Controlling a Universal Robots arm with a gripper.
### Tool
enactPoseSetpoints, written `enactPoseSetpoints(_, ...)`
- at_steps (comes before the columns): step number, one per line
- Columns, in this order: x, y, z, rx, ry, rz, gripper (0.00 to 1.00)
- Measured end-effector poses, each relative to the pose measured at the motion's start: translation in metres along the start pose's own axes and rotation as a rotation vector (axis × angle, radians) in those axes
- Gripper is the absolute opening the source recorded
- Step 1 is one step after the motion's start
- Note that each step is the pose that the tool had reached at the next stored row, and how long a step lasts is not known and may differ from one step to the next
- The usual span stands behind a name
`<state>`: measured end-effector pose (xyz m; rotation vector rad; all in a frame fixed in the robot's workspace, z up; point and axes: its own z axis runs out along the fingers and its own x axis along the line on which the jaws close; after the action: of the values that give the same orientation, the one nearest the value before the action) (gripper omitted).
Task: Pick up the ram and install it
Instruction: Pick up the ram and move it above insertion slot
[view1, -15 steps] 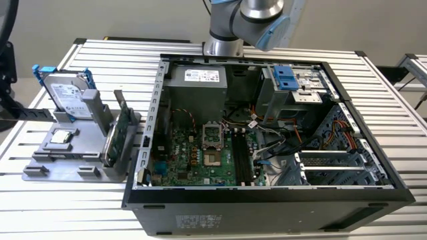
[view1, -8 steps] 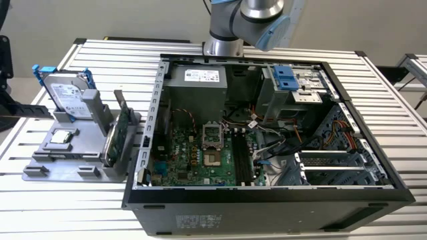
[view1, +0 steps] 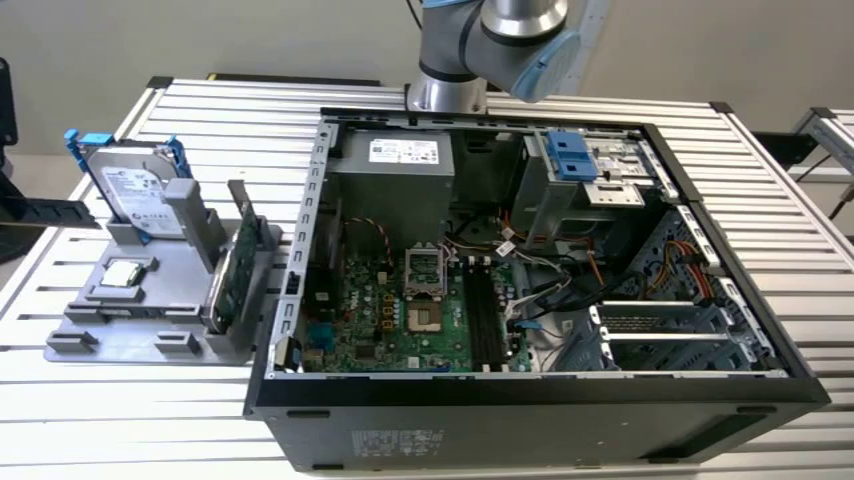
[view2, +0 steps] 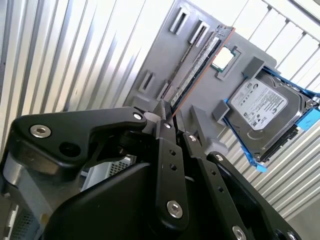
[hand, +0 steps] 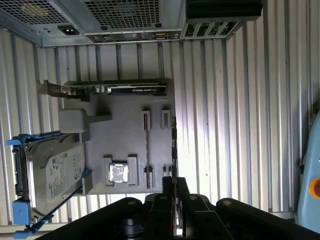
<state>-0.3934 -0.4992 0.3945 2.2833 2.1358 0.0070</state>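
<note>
The ram (view2: 197, 67) is a long thin green stick held on edge in my gripper, clear of the grey holder (view2: 150, 55). In the first wrist view the ram (hand: 173, 145) shows edge-on as a dark line. My gripper (view2: 175, 112) hangs well above the holder, black fingers (view2: 167, 150) drawn together with the ram between them. In the first wrist view the gripper (hand: 174, 181) grips the stick's near end. The exterior view holds the arm (view1: 521, 30) above the far side of the open computer case (view1: 694, 230).
The holder (view1: 134, 320) sits at the exterior view's left, carrying a silver hard drive with blue rails (view1: 134, 190), a green expansion card (view1: 230, 270) and a processor chip (view1: 124, 272). Inside the case, long black slots (view1: 483, 315) lie on the green motherboard (view1: 374, 320) beside cables.
</note>
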Motion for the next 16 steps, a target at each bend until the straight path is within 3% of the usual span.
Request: enactPoseSetpoints(16,-0.0001,0.0002,-0.0150,0.0000,0.0000,0.000,0.00)
